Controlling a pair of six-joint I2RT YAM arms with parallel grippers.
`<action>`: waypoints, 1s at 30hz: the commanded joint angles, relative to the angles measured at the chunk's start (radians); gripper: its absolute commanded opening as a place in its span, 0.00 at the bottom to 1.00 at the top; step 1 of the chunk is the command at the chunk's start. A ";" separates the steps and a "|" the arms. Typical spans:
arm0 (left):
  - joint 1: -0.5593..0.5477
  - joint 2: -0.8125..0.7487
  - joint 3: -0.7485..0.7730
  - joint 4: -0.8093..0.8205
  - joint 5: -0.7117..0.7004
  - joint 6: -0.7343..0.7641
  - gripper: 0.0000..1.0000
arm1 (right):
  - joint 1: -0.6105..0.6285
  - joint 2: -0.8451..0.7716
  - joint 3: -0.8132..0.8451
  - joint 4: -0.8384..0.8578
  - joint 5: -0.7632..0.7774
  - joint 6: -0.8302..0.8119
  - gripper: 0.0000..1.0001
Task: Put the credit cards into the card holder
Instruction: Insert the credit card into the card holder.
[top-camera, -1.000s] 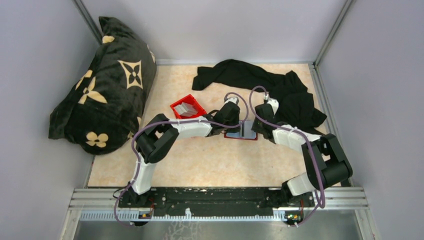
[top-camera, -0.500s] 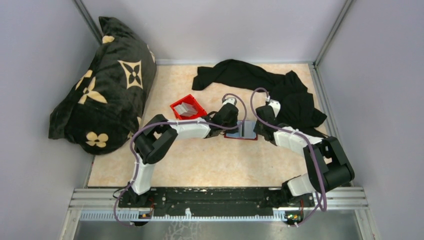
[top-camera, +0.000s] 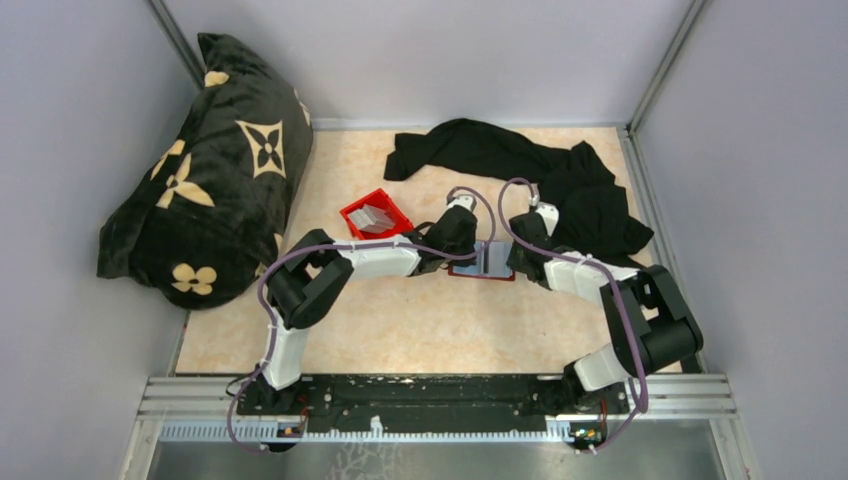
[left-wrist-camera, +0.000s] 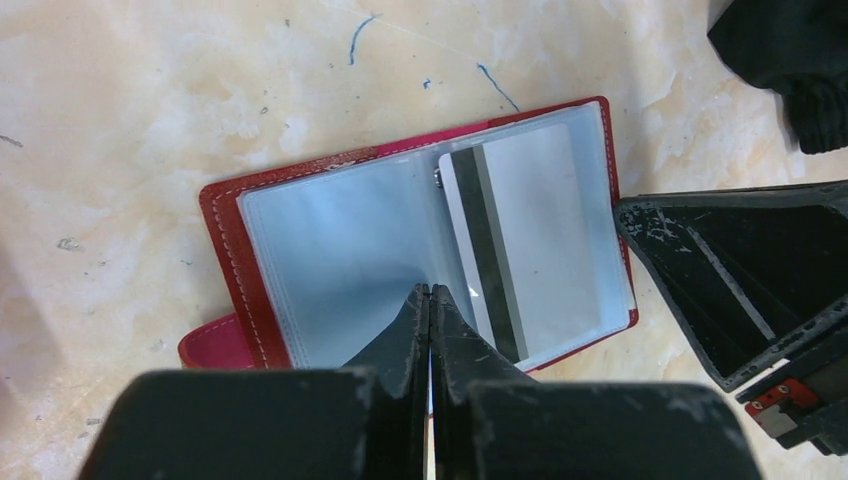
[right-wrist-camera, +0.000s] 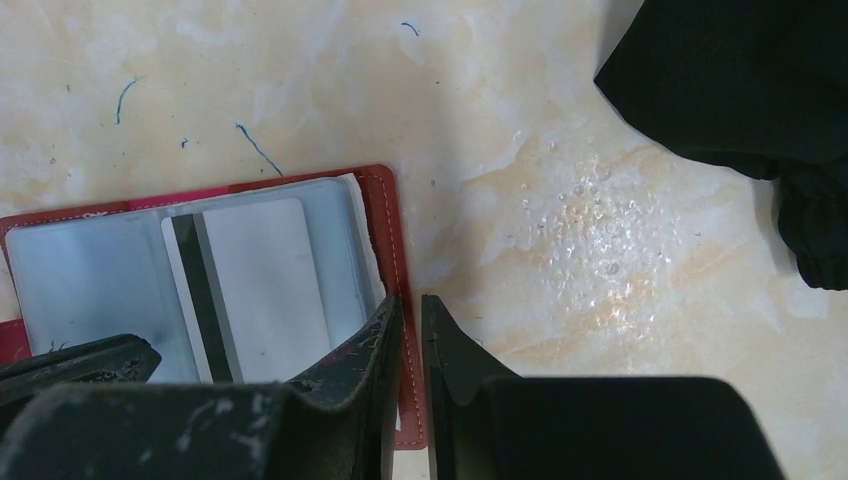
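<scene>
Top view looks down from above and behind the bases (top-camera: 430, 395), far off, whole table (top-camera: 400, 330) in frame; left wrist view looks down at a slant, close, holder (left-wrist-camera: 330, 240) at centre; right wrist view equally close, holder lower left, cloth (right-wrist-camera: 740, 70) upper right; all three share holder and cloth; both wrist views show the card (left-wrist-camera: 530, 240).

Inspect the beige marbled table (top-camera: 400, 330). Four items rest directly on it: the open card holder (left-wrist-camera: 330, 240) near centre, a red bin (top-camera: 376, 215) to its left, a black garment (top-camera: 520, 165) at the rear, and a patterned black cushion (top-camera: 200, 170) at far left.
</scene>
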 joint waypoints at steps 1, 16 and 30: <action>-0.012 0.020 0.051 -0.009 0.028 0.039 0.00 | -0.006 0.020 0.017 0.023 0.010 0.002 0.13; -0.035 0.030 0.076 -0.040 -0.014 0.066 0.00 | -0.006 0.037 0.015 0.029 -0.010 0.002 0.13; -0.035 -0.067 -0.068 0.120 -0.035 0.060 0.00 | -0.006 0.040 0.009 0.037 -0.016 0.001 0.13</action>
